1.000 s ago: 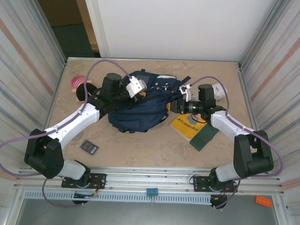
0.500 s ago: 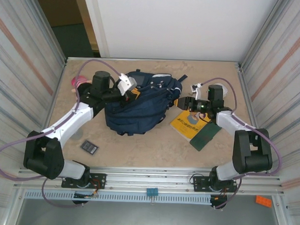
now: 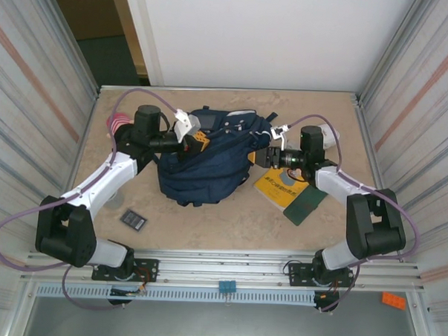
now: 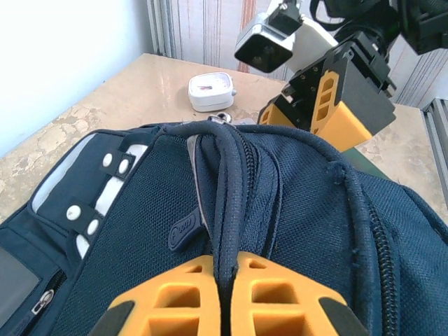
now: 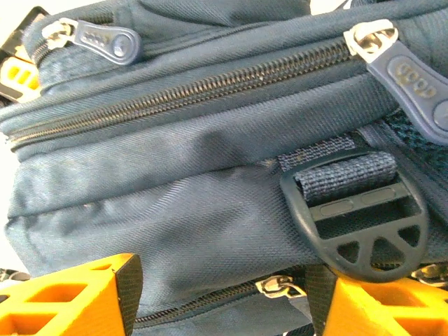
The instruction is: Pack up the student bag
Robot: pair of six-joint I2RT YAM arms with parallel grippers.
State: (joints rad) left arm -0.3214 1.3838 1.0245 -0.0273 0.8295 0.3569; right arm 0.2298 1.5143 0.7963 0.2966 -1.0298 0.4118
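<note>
Well, the student bag [image 3: 209,164] lies in the middle of the bench [image 3: 229,228] as a navy-blue heap, somewhat nearer to the far wall than to the arm bases. The left claw [image 3: 198,139] reaches it from the left side and is pinched tight on the dark zippered edge of the bag's opening. In the left wrist view its two orange fingers [image 4: 175,301] press together with the edge between them. Beside the edge there is a dark zipper pull [image 4: 183,227] and, more to the left, white patches [image 4: 105,182] with snap buttons.

The right claw [image 3: 268,155] stands at the right side of the bag with its jaws wide apart. In the right wrist view the blue fabric of the bag's side is just in front of them, with a dark plastic buckle [image 5: 357,220] and a closed zipper line [image 5: 210,87] above it. Whether the fingers touch the fabric, I cannot tell.

To the right of the bag a yellow book [image 3: 279,187] lies flat on the bench, and a dark green notebook [image 3: 306,203] lies just beside it, on its near-right side. A white case [image 3: 328,133] sits behind the right arm. A pink toy [image 3: 119,122] lies at the far left, and a small dark flat thing [image 3: 133,218] lies near the left forearm.
</note>
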